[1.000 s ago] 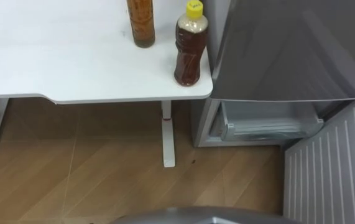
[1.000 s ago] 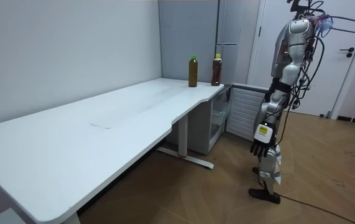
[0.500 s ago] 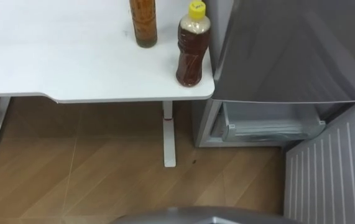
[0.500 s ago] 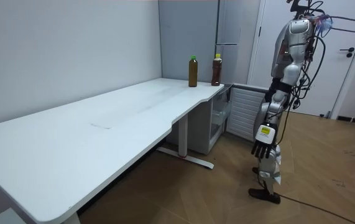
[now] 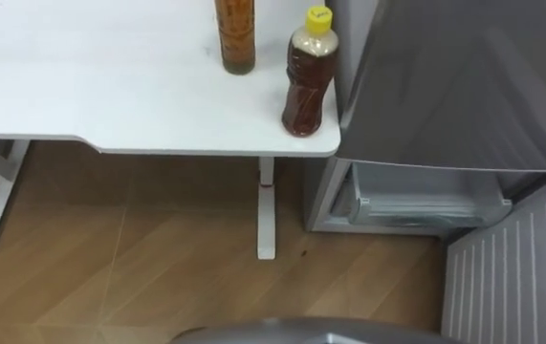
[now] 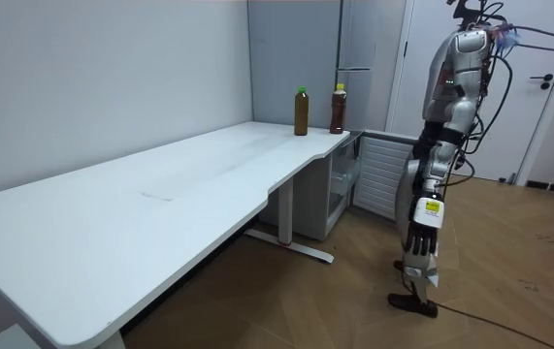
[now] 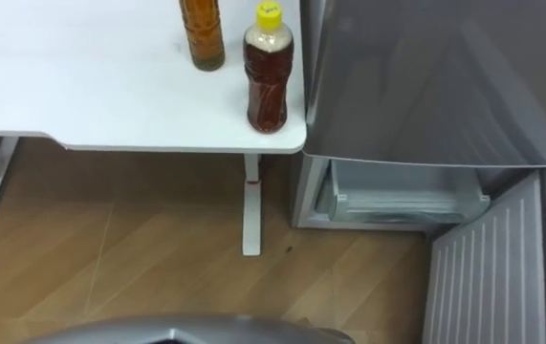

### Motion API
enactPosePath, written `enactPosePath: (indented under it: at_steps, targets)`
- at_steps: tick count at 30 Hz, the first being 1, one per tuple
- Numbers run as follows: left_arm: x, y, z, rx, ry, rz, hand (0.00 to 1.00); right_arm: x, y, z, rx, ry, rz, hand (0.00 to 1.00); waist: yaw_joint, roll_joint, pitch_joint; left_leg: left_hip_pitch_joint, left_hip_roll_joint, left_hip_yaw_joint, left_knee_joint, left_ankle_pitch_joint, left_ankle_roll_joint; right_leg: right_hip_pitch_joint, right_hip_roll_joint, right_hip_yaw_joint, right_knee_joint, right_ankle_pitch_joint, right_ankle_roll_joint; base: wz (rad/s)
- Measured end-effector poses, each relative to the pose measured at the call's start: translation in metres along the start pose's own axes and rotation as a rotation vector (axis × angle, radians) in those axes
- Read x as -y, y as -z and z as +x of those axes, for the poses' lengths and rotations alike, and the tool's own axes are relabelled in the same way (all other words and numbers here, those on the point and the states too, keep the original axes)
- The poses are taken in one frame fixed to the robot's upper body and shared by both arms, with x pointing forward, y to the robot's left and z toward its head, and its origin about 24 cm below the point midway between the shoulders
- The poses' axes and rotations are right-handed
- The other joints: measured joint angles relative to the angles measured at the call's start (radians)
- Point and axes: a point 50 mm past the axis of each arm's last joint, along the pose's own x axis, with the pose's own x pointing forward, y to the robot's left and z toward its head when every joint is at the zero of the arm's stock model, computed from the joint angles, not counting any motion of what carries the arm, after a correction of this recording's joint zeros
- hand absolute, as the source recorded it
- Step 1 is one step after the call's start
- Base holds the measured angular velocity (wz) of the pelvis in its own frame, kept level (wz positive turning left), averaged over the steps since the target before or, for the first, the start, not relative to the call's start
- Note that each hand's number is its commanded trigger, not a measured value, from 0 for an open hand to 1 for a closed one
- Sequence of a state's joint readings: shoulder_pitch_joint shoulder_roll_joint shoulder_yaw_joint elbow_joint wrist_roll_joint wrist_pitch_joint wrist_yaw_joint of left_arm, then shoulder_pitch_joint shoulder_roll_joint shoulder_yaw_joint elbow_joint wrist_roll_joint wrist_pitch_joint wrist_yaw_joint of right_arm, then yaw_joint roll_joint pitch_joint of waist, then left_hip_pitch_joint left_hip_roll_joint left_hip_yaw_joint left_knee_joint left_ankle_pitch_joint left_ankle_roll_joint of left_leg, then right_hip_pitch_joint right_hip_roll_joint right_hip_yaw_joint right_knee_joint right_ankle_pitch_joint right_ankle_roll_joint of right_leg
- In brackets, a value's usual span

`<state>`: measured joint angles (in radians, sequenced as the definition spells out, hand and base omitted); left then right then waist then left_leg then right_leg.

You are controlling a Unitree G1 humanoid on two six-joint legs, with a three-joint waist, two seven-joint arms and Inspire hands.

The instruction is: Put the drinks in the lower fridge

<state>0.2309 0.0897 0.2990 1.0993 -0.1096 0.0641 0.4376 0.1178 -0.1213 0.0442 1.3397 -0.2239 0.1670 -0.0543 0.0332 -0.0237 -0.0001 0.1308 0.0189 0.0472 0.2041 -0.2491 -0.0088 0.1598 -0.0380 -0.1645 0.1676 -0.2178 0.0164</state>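
Note:
Two drinks stand at the far right end of the white table (image 5: pixel 110 96). One is a brown tea bottle (image 5: pixel 309 76) with a yellow cap, right at the table's corner beside the fridge. The other is an amber bottle (image 5: pixel 237 38), a little to its left and further back, green-capped in the room view (image 6: pixel 302 111). The grey fridge (image 5: pixel 445 76) stands right of the table, its lower door (image 5: pixel 512 277) swung open and a pale drawer (image 5: pixel 425 196) showing inside. I stand on the wooden floor a step back from both. My left hand (image 6: pixel 422 231) hangs open at my side, holding nothing.
The table's white leg (image 5: pixel 266 210) stands on the floor just left of the fridge's lower corner. The open lower door reaches out on my right. A white room door (image 6: pixel 548 87) is behind me in the room view.
My left hand has swung back from in front of my leg to beside it. The eye view has shifted a little, so the bottles sit further right in it.

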Motion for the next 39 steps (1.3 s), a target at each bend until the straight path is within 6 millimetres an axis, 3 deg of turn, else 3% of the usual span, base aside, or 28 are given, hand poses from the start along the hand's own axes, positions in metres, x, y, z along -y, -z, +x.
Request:
enactPosePath:
  at_steps: [4,8,16,24,34,39]
  targets:
    - [-0.004,-0.003,0.000,-0.033,-0.070,-0.214,0.00,0.001,-0.005,0.000,0.016,-0.003,0.025,0.00,0.006,0.003,0.0004,-0.004,-0.002,-0.008,-0.006,0.000,0.000,0.001,-0.002,-0.009,0.001,0.000,0.001,0.05]
    - [-0.012,-0.021,-0.001,-0.014,-0.150,-0.409,0.00,0.000,-0.001,0.000,0.010,-0.006,0.037,0.00,0.029,0.003,-0.0026,-0.001,-0.006,-0.008,-0.006,0.004,0.001,0.000,-0.005,-0.008,0.002,-0.001,0.001,0.01]
    - [-0.025,-0.054,-0.009,0.146,-0.289,-0.545,0.00,0.000,-0.001,0.000,0.050,-0.004,0.045,0.00,0.043,0.002,-0.0074,-0.001,-0.014,-0.025,-0.015,0.006,0.006,0.000,-0.013,-0.040,0.002,-0.002,0.006,0.04]
    - [-0.036,-0.095,-0.030,0.369,-0.376,-0.684,0.00,0.000,-0.001,0.000,0.079,-0.004,0.043,0.00,0.045,0.004,-0.0073,0.000,-0.014,-0.029,-0.013,0.006,0.006,0.000,-0.013,-0.042,0.004,-0.002,0.006,0.01]
    - [-0.048,-0.158,-0.082,0.781,-0.378,-0.773,0.00,0.006,-0.001,0.000,0.087,-0.004,0.028,0.00,0.042,0.020,-0.0047,-0.015,-0.016,-0.052,-0.004,0.006,0.006,-0.001,-0.013,-0.059,0.003,-0.002,0.006,0.04]
    - [-0.057,-0.183,-0.118,1.033,-0.378,-0.778,0.00,0.007,-0.004,0.000,0.104,-0.013,0.019,0.00,0.042,0.016,-0.0016,-0.014,-0.017,-0.052,-0.003,0.007,0.006,-0.001,-0.013,-0.060,0.001,-0.002,0.006,0.00]
